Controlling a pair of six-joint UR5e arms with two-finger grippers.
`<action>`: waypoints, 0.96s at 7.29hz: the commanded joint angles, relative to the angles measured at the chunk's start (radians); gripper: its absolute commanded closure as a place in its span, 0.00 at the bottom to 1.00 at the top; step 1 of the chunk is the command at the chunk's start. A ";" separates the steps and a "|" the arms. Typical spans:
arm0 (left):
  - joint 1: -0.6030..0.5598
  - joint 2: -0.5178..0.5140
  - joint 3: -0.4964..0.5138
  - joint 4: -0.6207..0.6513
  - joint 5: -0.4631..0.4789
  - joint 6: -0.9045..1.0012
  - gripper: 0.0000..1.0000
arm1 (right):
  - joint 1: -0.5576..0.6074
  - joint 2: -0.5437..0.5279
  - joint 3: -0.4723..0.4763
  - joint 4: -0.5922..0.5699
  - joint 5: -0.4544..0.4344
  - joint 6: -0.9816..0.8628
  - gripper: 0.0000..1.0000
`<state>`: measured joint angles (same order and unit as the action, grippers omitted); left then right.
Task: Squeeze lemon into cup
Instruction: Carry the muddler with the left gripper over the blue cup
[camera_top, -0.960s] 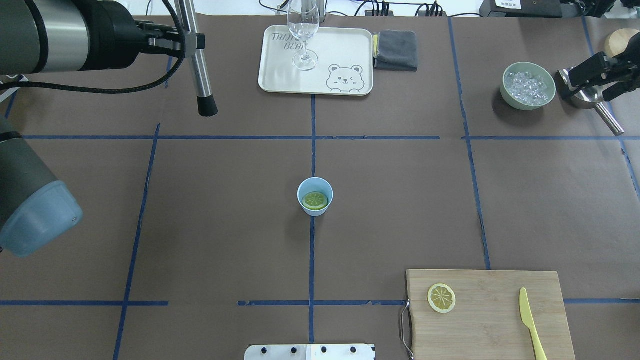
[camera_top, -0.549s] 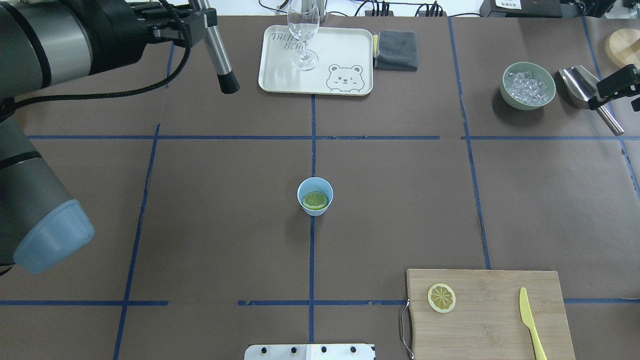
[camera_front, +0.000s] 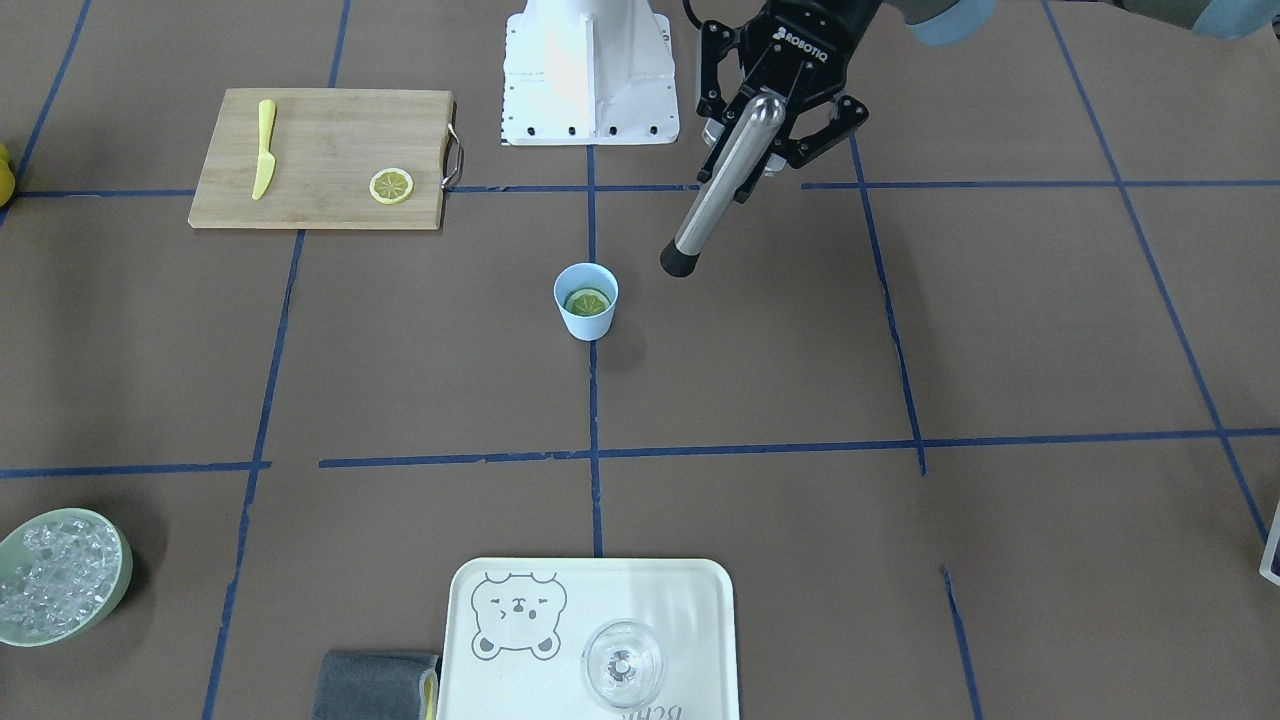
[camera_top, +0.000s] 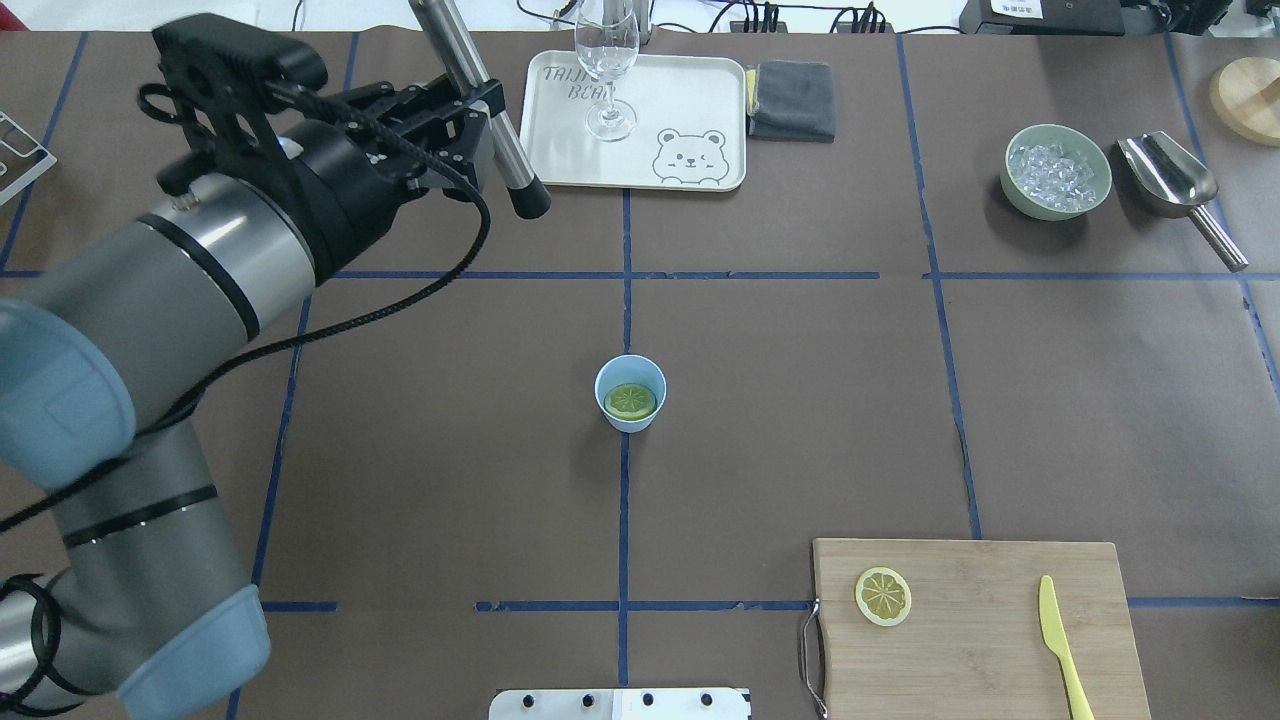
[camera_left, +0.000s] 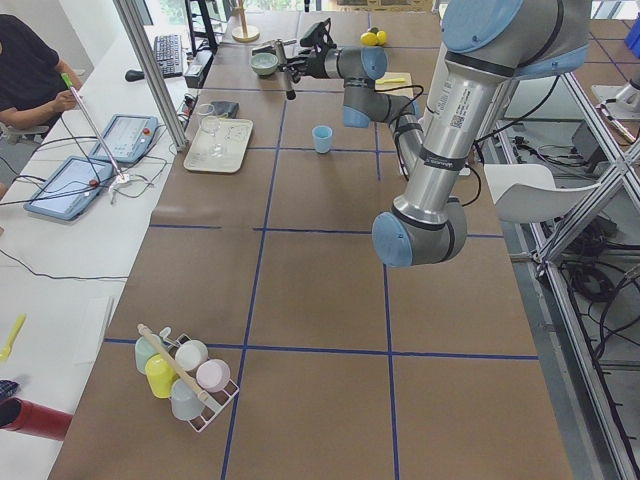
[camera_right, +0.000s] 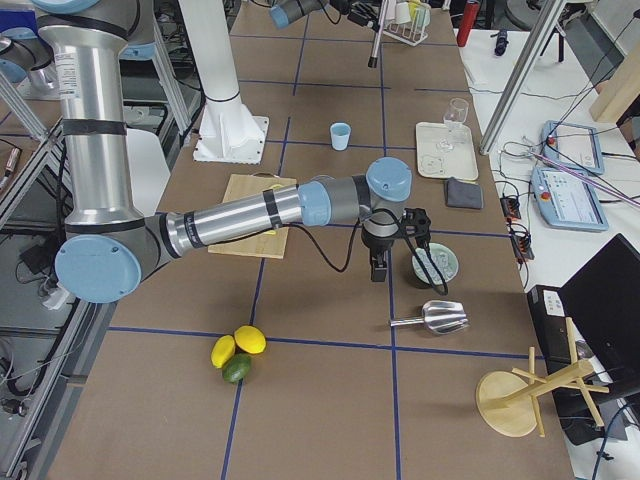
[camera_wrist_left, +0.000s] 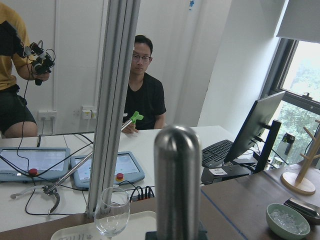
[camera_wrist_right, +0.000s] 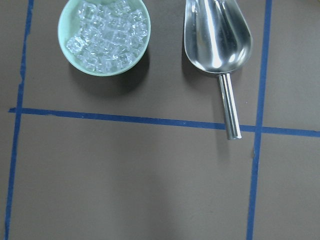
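Observation:
The light-blue cup (camera_top: 630, 368) stands at the table's middle with a lemon slice (camera_top: 630, 402) lying inside it; both also show in the front-facing view, cup (camera_front: 587, 325) and slice (camera_front: 586, 300). A second lemon slice (camera_top: 883, 596) lies on the wooden cutting board (camera_top: 980, 650). My left gripper (camera_top: 482, 112) is shut on a steel rod with a black tip (camera_top: 530, 200), held in the air left of the cup, tip pointing down toward it (camera_front: 680, 262). My right gripper (camera_right: 383, 255) shows only in the side views, beside the ice bowl; it is open.
A white bear tray (camera_top: 690, 100) with a clear wine glass (camera_top: 606, 60) and a grey cloth (camera_top: 793, 100) sit at the far edge. A pale green ice bowl (camera_top: 1057, 172) and a steel scoop (camera_top: 1170, 180) lie far right. A yellow knife (camera_top: 1058, 640) lies on the board.
My left arm has swung right with the rod, toward the tray and the centre. My right gripper has drawn back from the scoop and out of the overhead view; the scoop lies on the table.

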<state>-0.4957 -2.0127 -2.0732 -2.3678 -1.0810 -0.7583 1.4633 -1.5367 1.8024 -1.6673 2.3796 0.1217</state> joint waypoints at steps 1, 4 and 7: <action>0.104 0.000 0.027 -0.019 0.154 0.072 1.00 | 0.037 -0.023 -0.064 0.000 0.006 -0.150 0.00; 0.245 -0.035 0.146 -0.071 0.292 0.149 1.00 | 0.042 -0.028 -0.083 0.001 -0.017 -0.159 0.00; 0.263 -0.125 0.273 -0.076 0.289 0.154 1.00 | 0.042 -0.013 -0.097 0.003 -0.014 -0.152 0.00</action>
<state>-0.2417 -2.0945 -1.8593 -2.4419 -0.7913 -0.6063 1.5048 -1.5513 1.7067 -1.6646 2.3652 -0.0322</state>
